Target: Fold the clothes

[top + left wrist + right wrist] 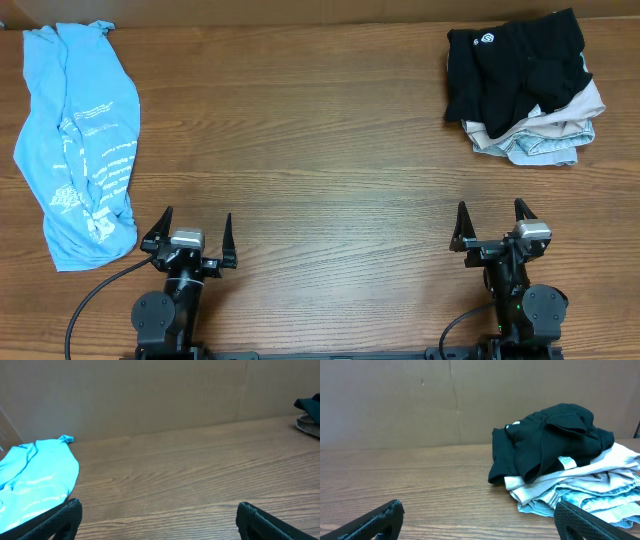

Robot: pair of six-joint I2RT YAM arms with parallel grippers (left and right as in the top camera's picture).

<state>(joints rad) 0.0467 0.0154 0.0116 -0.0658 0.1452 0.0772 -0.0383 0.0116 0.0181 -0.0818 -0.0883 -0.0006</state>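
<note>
The light blue T-shirt (pixel 78 140) lies crumpled in a long heap at the table's left side, with white small text facing up. It also shows at the left of the left wrist view (pixel 35 477). My left gripper (pixel 189 232) is open and empty near the front edge, just right of the shirt's lower end. In its own view the fingers (pixel 157 515) stand wide apart over bare wood. My right gripper (pixel 491 222) is open and empty at the front right, and its fingers (pixel 480 515) are wide apart.
A black garment with a small white logo (pixel 515 65) lies on a pile of beige and pale grey-blue folded garments (pixel 545 135) at the back right, also in the right wrist view (pixel 550 445). A brown cardboard wall (pixel 150 395) stands behind the wooden table (pixel 320 150).
</note>
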